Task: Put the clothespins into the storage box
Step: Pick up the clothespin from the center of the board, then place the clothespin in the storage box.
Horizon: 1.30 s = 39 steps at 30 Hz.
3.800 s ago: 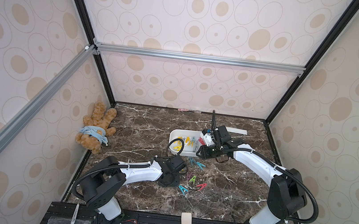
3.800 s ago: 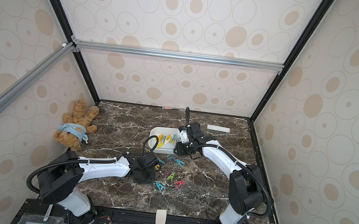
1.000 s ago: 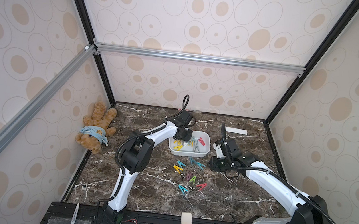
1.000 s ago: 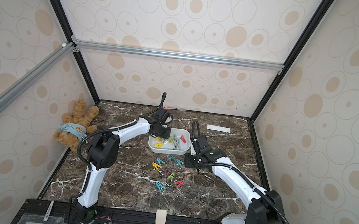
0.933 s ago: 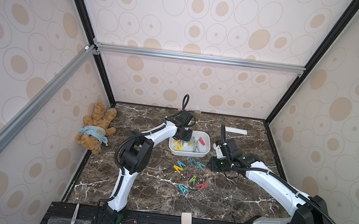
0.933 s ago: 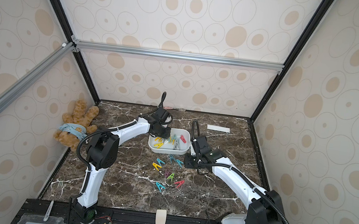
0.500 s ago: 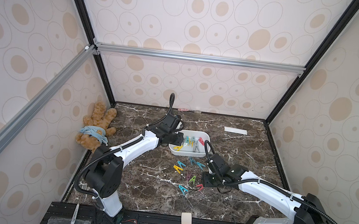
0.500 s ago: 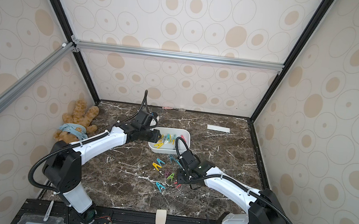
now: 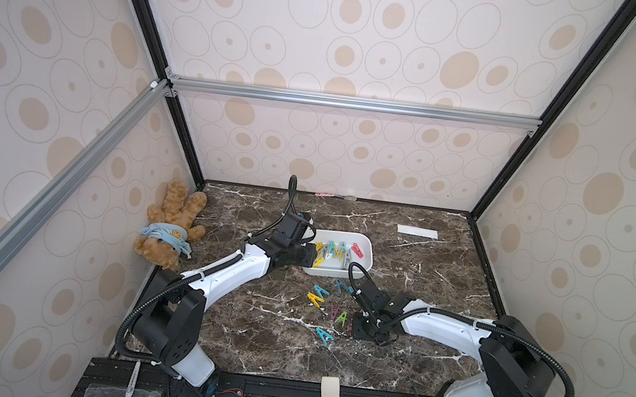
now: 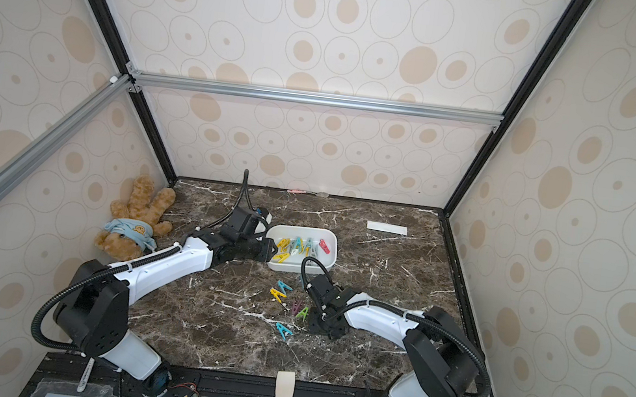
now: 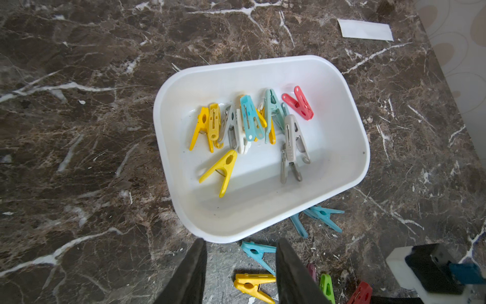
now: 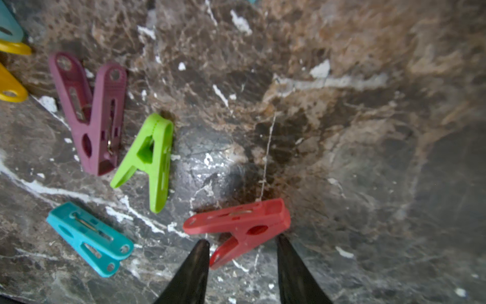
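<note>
On marble table (image 12: 342,131), pickup step: close right claw (image 12: 242,238), apart astride red clothespin (image 12: 244,221), lift, carry to storage box (image 11: 336,136); hold left claw (image 11: 240,239), apart and empty, clear.

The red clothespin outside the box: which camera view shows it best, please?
The right wrist view: the red clothespin lies close and whole, right at the fingers. The left wrist view cuts it off at the frame edge; both top views hardly show it.
</note>
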Available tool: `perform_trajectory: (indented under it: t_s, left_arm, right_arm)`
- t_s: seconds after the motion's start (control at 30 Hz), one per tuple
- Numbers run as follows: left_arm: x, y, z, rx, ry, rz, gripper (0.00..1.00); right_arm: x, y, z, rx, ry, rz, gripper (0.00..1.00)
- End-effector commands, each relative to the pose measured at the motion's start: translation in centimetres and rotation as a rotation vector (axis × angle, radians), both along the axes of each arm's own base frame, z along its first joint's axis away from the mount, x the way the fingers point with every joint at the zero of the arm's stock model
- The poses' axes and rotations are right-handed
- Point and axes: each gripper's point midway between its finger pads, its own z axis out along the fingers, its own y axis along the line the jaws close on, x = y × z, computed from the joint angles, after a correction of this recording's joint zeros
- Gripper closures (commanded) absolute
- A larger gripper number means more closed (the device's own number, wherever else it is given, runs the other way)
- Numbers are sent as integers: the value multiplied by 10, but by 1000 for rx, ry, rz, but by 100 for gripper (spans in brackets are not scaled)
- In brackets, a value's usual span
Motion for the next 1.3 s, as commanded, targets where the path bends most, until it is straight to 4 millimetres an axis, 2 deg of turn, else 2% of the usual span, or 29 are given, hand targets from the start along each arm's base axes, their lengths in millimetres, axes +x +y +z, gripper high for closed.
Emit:
perform_trajectory:
  t_s: [0.0, 0.43, 0.67, 0.97, 1.1, 1.27]
  left_arm:
    - [5, 6, 11, -23, -38, 14, 56]
    - [10, 12, 7, -36, -31, 19, 56]
    - [9, 14, 6, -44, -24, 32, 56]
    - [1, 23, 14, -34, -25, 66, 56]
    - [-9, 30, 11, -30, -8, 88, 56]
    - [-23, 36, 2, -67, 28, 130, 56]
  right_arm:
    - [0, 1, -5, -20, 16, -25, 57]
    - [-5, -21, -7, -170, 30, 52, 65]
    - [-11, -30, -9, -216, 21, 105, 75]
    - [-8, -17, -8, -157, 0, 169, 98]
    - [-4, -16, 12, -161, -33, 210, 100]
    - [21, -7, 61, -168, -138, 291, 100]
